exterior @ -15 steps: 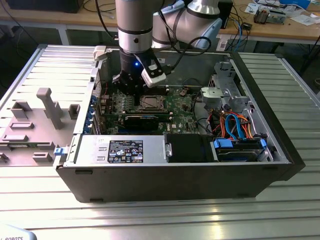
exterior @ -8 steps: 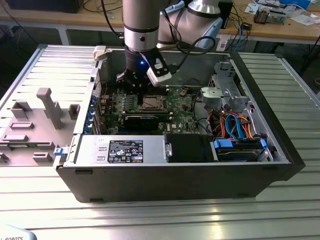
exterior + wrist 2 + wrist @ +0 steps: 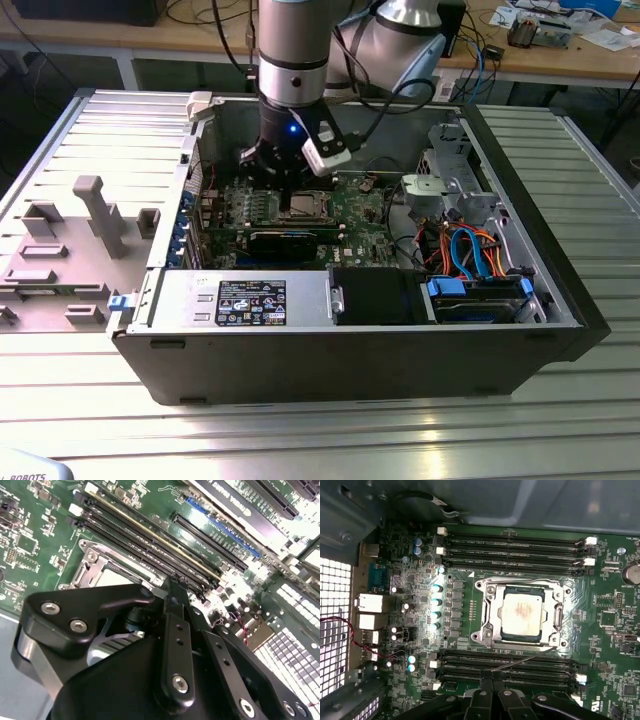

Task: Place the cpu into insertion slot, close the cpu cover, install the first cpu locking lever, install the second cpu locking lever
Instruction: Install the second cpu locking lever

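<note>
**CPU's seated, cover's down, arm parked right over the socket**

So the cpu (image 3: 521, 614) is already sitting in the insertion slot (image 3: 490, 611) in the middle of the green motherboard (image 3: 420, 630), dull silvery top facing up. The cpu cover (image 3: 559, 617) looks folded down around it, its window framing the chip. A thin wire lever (image 3: 530, 660) slants out from the socket's corner, over the memory slots to the fingertips; it isn't hooked yet.

The gripper (image 3: 492, 680) hovers just above the memory slots (image 3: 510, 667) beside the socket, its fingers (image 3: 175, 587) drawn together with nothing between them. In the exterior view the arm (image 3: 293, 60) comes straight down into the open computer case (image 3: 350, 350).

Handling-wise, going by looks: the chip is light, stiff and fragile, so it's an edges-only thing, and best left alone now it's seated. The cover is thin sheet metal, springy, fine to press on its frame. The lever is slim, slick wire, probably best pushed near its free end, where a closed fingertip could slip off easily.
</note>
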You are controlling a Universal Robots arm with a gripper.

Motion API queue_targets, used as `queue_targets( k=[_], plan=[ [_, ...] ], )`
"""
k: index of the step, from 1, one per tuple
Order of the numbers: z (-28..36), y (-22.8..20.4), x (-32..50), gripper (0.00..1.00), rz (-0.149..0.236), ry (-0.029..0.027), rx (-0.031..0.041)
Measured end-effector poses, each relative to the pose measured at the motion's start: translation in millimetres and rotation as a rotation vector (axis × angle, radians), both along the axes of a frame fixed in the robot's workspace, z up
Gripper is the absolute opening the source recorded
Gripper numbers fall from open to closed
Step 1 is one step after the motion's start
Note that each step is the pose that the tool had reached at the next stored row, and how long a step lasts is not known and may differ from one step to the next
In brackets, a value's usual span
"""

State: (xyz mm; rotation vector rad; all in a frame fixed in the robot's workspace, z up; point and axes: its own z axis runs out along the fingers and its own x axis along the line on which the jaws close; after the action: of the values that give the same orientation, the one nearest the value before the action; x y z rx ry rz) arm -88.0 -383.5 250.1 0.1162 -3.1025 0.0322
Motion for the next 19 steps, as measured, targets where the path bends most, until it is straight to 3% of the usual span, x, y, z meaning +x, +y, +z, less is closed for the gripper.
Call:
queue_targets(
  k=[4, 7, 12, 15, 19],
  plan=[
    [-8.3, 0.1, -0.8, 0.11, 0.0, 0.0007, -0.0001],
    [-17.1, 0.7, -7.5, 0.11, 0.0, 0.0008, -0.0001],
    [-26.9, 0.9, -10.3, 0.11, 0.0, 0.0006, -0.0001],
    [-36.9, 1.2, -18.7, 0.11, 0.0, 0.0007, -0.0001],
    [-42.6, 5.9, -20.8, 0.11, 0.001, 0.0008, 0.0]
  ],
)
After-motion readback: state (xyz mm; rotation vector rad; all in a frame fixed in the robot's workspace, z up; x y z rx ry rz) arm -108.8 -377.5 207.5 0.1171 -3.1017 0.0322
